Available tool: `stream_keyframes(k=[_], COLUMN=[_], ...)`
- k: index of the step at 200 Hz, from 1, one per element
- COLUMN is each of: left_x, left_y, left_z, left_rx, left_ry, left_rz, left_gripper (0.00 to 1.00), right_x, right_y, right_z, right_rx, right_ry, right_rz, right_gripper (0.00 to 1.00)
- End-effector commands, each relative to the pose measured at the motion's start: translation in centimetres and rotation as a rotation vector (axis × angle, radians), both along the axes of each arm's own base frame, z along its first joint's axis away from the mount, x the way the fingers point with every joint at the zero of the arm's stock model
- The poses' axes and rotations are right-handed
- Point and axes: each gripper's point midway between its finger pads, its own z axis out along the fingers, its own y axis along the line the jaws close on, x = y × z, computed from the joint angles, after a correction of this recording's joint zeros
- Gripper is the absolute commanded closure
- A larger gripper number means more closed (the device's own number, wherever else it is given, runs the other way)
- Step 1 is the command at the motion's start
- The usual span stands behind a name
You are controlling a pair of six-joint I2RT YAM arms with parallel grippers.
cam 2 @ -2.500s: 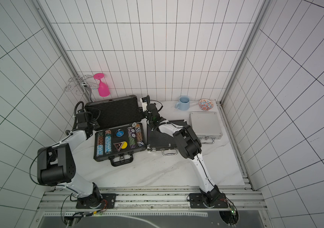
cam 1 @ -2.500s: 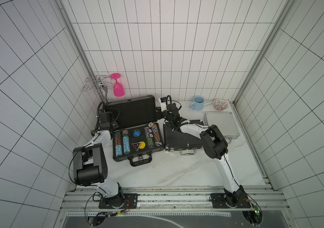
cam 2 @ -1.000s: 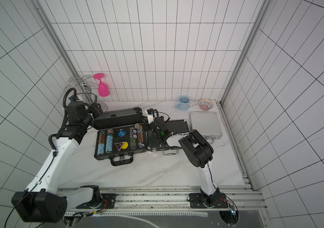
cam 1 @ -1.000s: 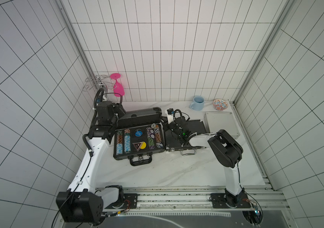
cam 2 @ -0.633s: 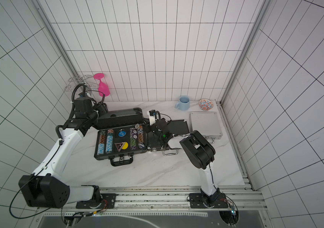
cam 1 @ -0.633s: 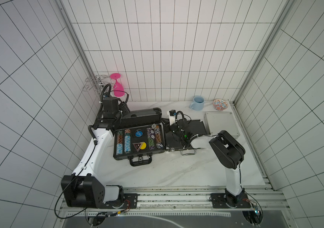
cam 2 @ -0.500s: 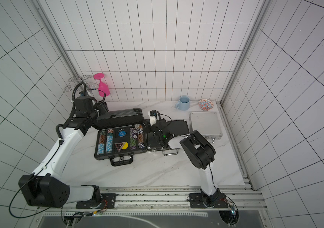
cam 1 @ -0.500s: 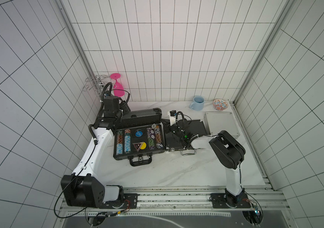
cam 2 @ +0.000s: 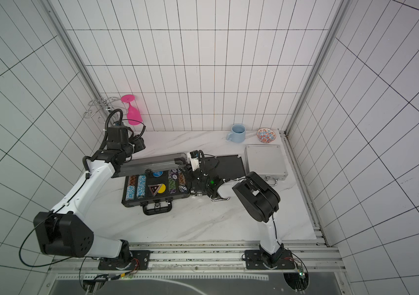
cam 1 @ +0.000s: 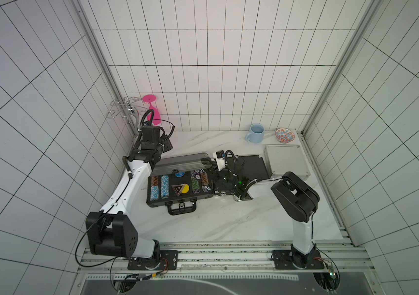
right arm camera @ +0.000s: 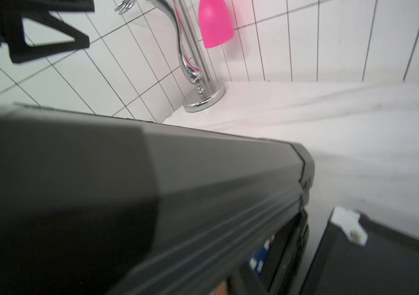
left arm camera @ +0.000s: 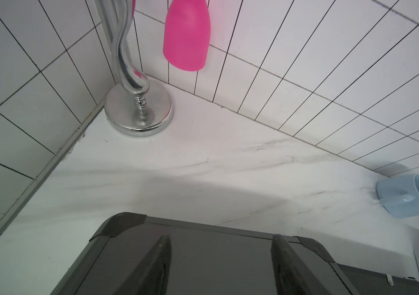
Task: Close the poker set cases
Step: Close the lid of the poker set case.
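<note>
The lid (cam 1: 181, 161) of the large dark-grey case (cam 1: 177, 202) stands half up near the surface's (cam 1: 229, 219) left edge, chips showing! The left gripper (left arm camera: 220, 238) hangs spread clear of the lid's outer face, clamping nothing. The right gripper (cam 1: 213, 169) is at the lid's right end, its grip impossible to tell. Best now: push evenly forward and down, and get the right fingers clear first.

Marble tabletop (cam 1: 216, 219) bears grey case (cam 1: 181, 163), black case (cam 1: 253, 166), silver case (cam 1: 286, 159) — mug (cam 1: 255, 132), bowl (cam 1: 284, 134) (far corner), chrome rack (left arm camera: 138, 112).
</note>
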Motion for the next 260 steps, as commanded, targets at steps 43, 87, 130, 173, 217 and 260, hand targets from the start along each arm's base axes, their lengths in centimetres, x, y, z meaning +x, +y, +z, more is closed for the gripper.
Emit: stream_keyframes(k=[43,87,130,173,217,260], left_x=[-1.0,-1.6,-2.3,-2.5,-2.8,-3.1], left_y=[-0.5,-1.4,-2.3,-2.4,-2.1,-2.6], left_z=[-3.1,-4.5,-6.0,-6.9,-7.5,-8.0], left_rx=[-0.023,-0.063,-0.112,-0.112,-0.106,-0.107], left_ry=[0.067,0.113,0.173,0.199,0.219,0.234], left_rz=[-0.012,-0.043,-0.073,-0.073,-0.062,-0.070], left_gripper=[0.38,0.38,0.38,0.38,0.38,0.38], right_x=[-3.6,-5.7,-7.3,-8.3,-9.5,-10.3], right_y=[-3.8,-4.6,-4.0,-4.6,-5.8,-7.1], right_z=[-1.2,-2.4,-4.4,-5.5,-5.9,-5.6], right_rx=[-0.107,-0.166,-0.158,-0.168,-0.210,-0.249], right_ry=[0.127,0.188,0.266,0.296,0.307,0.290], right_rz=[0.016,0.072,0.149,0.161,0.160,0.143], right_gripper=[0.50,0.43,0.42,0.41,0.40,0.39])
